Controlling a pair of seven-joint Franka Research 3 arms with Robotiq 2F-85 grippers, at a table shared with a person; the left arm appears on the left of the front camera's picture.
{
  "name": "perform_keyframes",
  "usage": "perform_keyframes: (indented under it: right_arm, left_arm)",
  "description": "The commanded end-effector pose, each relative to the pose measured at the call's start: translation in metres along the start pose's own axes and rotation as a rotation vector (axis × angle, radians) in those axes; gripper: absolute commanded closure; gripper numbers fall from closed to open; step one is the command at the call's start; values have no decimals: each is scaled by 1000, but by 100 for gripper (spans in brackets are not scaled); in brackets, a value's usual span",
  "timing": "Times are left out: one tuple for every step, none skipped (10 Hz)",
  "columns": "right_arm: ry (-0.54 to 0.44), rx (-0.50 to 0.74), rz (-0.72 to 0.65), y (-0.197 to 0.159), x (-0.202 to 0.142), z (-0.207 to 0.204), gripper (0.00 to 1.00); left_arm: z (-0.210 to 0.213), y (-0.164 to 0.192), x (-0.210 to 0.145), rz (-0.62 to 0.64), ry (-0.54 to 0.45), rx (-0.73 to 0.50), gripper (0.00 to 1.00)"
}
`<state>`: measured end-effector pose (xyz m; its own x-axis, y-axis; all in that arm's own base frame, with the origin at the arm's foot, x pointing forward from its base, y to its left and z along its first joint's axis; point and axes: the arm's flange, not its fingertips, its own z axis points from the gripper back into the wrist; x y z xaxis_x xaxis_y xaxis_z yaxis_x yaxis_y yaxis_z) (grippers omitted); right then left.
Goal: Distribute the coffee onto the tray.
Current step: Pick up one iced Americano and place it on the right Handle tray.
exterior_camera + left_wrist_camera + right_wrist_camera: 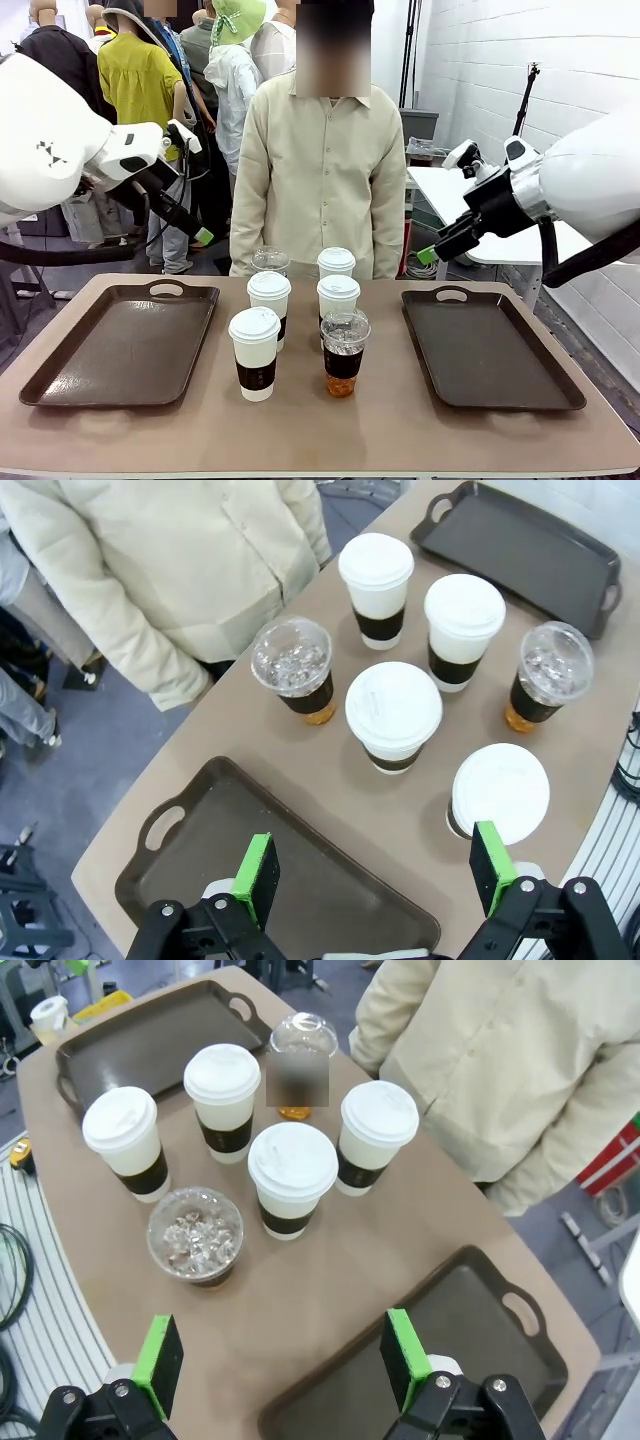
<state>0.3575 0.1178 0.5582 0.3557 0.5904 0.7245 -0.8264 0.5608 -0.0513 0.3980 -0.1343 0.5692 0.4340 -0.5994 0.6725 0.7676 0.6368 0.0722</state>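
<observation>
Left tray (120, 345) lies flat left of the cup cluster (269, 300), bare, open for loading. Left gripper (375, 872) hangs high, left of the cluster, tilted down at it; fingers apart, holding nothing. Looks staged for a first pick.

Cluster sits mid-tabletop (300, 430), all 6 upright, none on a tray yet: 4 white lidded cups (256, 352) with brown sleeves, 2 clear dome-lidded cups (344, 350) at the cluster's back-left and front-right corners. They're packed close, so open fingers have little room around the middle cups; the front 2 are the easy grabs.

Person (320, 170) stands just behind the cluster, tight to the far edge.

Right gripper (282, 1358) is raised right of the cluster, fingers apart, empty. Right tray (490, 350) is bare too.
</observation>
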Motion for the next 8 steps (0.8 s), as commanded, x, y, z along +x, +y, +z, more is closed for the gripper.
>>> perform_keyframes:
  right_arm:
    - [-60,40,12,-5,-12,-7,0]
    - [-67,51,11,-6,-13,-9,0]
    - [-66,54,10,-7,-13,-11,0]
    - [-55,45,2,-7,-11,-14,0]
    - [-33,9,-13,-5,-10,-16,0]
    - [-32,36,-7,-5,-9,-3,0]
    - [-32,36,-7,-5,-9,-3,0]
    - [-32,36,-7,-5,-9,-3,0]
  left_arm:
    - [9,0,-15,-51,-64,-60,0]
    - [14,-1,-17,-65,-82,-85,0]
    - [16,-2,-18,-72,-85,-91,0]
    - [17,-3,-18,-67,-82,-89,0]
    - [16,-1,-18,-42,-67,-53,0]
    - [20,-5,-12,-57,-63,-51,0]
    - [20,-5,-12,-57,-63,-51,0]
    - [20,-5,-12,-57,-63,-51,0]
